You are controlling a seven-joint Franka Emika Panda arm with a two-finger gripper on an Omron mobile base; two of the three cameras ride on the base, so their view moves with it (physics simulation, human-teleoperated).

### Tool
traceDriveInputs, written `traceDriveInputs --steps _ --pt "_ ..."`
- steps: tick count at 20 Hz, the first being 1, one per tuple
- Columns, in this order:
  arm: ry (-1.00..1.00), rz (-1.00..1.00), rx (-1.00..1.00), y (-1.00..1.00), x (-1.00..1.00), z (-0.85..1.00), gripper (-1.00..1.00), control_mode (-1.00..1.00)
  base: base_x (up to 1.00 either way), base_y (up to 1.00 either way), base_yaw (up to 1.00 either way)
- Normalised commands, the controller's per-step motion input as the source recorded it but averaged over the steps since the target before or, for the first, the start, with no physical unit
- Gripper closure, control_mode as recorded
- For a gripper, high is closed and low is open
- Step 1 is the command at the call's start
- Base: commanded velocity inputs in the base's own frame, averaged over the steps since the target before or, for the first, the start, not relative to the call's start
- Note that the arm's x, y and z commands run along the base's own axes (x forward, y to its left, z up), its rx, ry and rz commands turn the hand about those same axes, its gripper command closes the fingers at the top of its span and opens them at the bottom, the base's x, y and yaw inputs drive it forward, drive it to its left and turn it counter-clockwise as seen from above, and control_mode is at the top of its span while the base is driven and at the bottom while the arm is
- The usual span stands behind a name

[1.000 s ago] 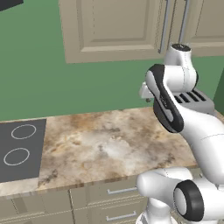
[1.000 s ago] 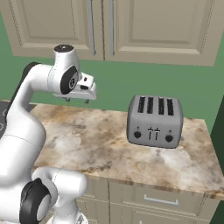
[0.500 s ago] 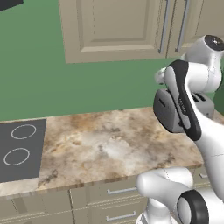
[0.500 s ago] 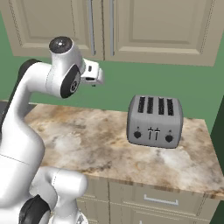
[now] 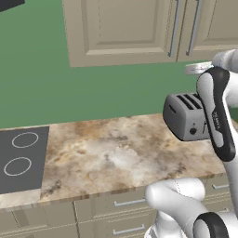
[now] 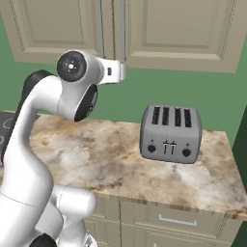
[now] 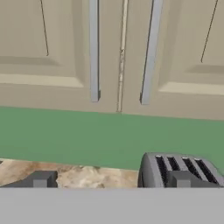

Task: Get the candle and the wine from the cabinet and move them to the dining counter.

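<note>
The gripper point(image 7: 111, 180) is raised in front of the cabinet point(image 7: 52, 52), pointing at the seam between its two doors, with its jaws spread wide and nothing between them; in the hand view one dark fingertip point(image 7: 41, 179) sits over the worktop point(image 7: 65, 175) and the other overlaps the toaster point(image 7: 183, 168). In the right base view the white hand point(image 6: 113, 72) reaches out level from the arm's top joint, just below the lower edge of the cabinet point(image 6: 183, 34) and under its two grey bar handles point(image 6: 101, 24). In the left base view the arm's dark-striped link point(image 5: 216, 111) stands in front of the toaster point(image 5: 186, 116), with the hand's pale end point(image 5: 197, 68) showing beside it, under the cabinet point(image 5: 121, 32). Both cabinet doors are closed, their handles point(image 7: 93, 50) hanging side by side on either side of the seam. Below lies a green wall point(image 7: 109, 135), then the marbled worktop point(image 5: 116, 158) with a silver four-slot toaster point(image 6: 170, 132) standing on its right part. A dark cooktop point(image 5: 21, 158) with two ring burners is set into the worktop at the far left, well apart from the toaster. Beige drawer fronts point(image 6: 178, 222) run below the worktop edge.
</note>
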Motion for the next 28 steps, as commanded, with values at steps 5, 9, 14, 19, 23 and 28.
traceDriveInputs --steps 5,9,14,19,23,28 --pt "-0.33 0.0 0.0 -0.41 -0.2 0.58 -1.0 -1.0 0.0 0.0 0.0" --pt "-0.16 0.0 0.0 -0.23 -0.02 0.49 -1.0 -1.0 0.0 0.0 0.0" --pt "-0.08 0.0 0.0 -0.16 0.03 0.02 -1.0 -1.0 0.0 0.0 0.0" --pt "-0.15 0.01 0.0 0.01 0.08 0.02 -1.0 -1.0 0.0 0.0 0.0" --pt "-0.05 0.0 0.0 0.11 0.03 0.02 -1.0 -1.0 0.0 0.0 0.0" --pt "-0.03 0.0 0.01 0.0 0.17 0.0 -1.0 -1.0 0.0 0.0 0.0"
